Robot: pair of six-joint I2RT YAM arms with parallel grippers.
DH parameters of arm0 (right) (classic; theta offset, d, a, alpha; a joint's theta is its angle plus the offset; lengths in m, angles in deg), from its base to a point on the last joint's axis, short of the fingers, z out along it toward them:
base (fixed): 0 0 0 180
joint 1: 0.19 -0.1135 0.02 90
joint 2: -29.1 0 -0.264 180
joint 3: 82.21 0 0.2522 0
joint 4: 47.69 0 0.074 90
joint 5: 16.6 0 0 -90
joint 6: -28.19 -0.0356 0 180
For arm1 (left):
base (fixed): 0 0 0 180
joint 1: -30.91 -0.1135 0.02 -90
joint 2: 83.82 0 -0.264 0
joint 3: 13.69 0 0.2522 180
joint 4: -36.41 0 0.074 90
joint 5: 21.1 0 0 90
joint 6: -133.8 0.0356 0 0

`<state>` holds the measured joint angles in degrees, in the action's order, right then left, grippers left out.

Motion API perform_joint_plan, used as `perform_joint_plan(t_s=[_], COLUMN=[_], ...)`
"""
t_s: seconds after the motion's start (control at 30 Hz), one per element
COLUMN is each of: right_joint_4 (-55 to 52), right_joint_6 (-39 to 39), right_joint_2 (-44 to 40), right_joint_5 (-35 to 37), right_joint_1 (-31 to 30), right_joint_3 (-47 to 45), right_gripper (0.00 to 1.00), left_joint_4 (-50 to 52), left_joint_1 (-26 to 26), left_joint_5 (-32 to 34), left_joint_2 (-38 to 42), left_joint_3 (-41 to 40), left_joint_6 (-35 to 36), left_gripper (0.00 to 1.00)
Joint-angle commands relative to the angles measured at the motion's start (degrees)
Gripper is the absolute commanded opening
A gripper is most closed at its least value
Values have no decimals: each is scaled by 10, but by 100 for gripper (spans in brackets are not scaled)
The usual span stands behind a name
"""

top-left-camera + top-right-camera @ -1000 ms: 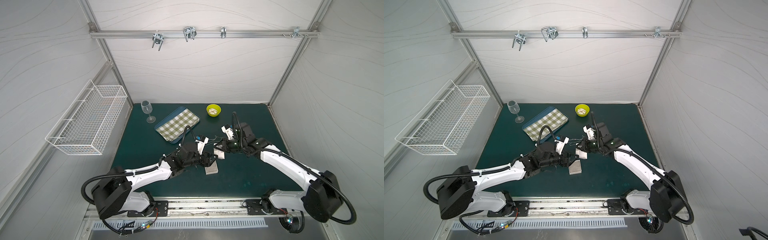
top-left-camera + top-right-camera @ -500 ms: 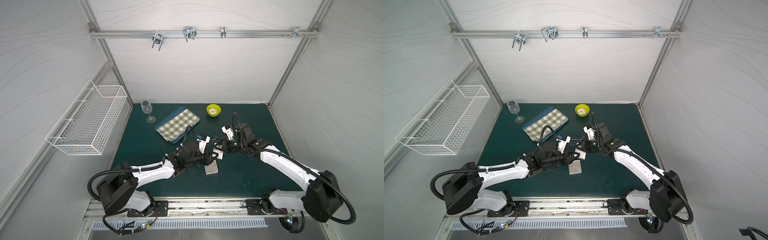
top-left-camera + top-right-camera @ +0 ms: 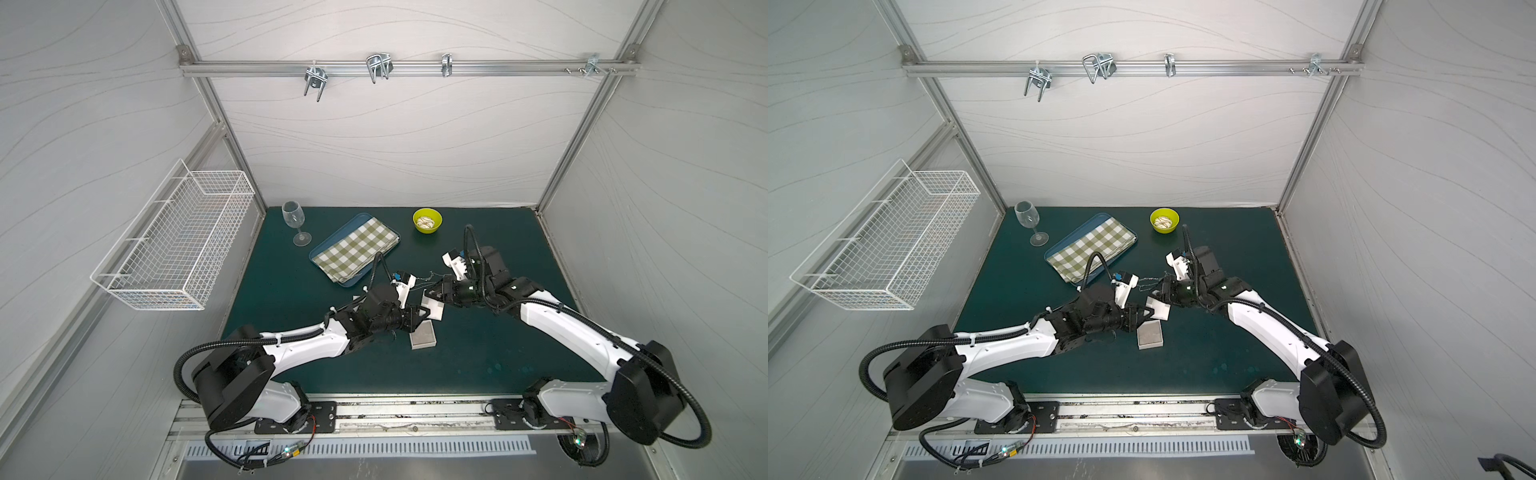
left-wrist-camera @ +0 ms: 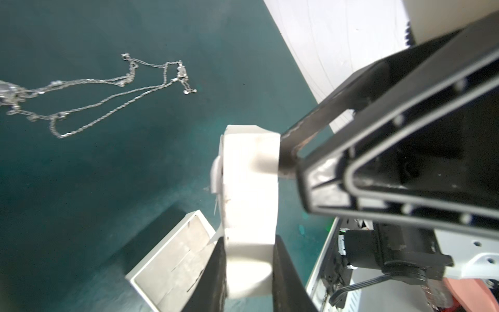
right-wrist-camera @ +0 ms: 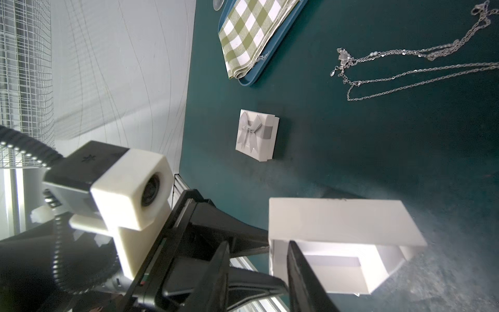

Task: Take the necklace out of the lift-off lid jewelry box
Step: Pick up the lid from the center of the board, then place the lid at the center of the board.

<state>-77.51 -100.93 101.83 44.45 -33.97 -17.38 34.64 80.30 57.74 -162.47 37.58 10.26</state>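
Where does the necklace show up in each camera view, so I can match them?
Top view: necklace on the mat, just behind the white box.
Top view: necklace in the same spot, behind the white box.
Left wrist: necklace spread on the mat beyond the white box.
Right wrist: necklace on the mat beyond the white box.
Shared landmark: the white box.

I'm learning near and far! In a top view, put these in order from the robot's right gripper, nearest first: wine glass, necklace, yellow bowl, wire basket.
From the right gripper, in a top view:
1. necklace, on the mat beside it
2. yellow bowl, near the back edge
3. wine glass, back left corner
4. wire basket, on the left wall
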Motion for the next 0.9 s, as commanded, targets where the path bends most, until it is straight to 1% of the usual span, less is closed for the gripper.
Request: perform_joint_plan(t_s=[0.0, 0.13, 0.23, 0.3, 0.43, 0.57, 0.8, 0.87], right_joint_4=[-38, -88, -126, -149, -171, -177, -168, -161], right_joint_6=[20, 52, 79, 100, 128, 146, 158, 154], right_joint_2=[-24, -58, -80, -90, -106, -110, -93, -88], right_joint_5=[-14, -21, -30, -40, -51, -56, -82, -85], right_joint_1=[20, 76, 138, 181, 244, 298, 395, 411], right_joint_3=[15, 12, 4, -2, -19, -39, -60, -66], right_gripper=[40, 42, 45, 45, 46, 46, 48, 48], left_joint_4=[46, 101, 128, 142, 171, 206, 273, 277], left_joint_1=[-3, -4, -3, -3, 9, 35, 100, 117], left_joint_5=[50, 88, 112, 128, 170, 236, 399, 436], left_joint_2=[18, 5, -22, -45, -105, -177, -311, -342], left_joint_3=[28, 56, 87, 112, 173, 247, 385, 405], left_joint_6=[41, 84, 115, 137, 191, 262, 384, 415], left_gripper=[16, 15, 15, 14, 13, 12, 13, 13])
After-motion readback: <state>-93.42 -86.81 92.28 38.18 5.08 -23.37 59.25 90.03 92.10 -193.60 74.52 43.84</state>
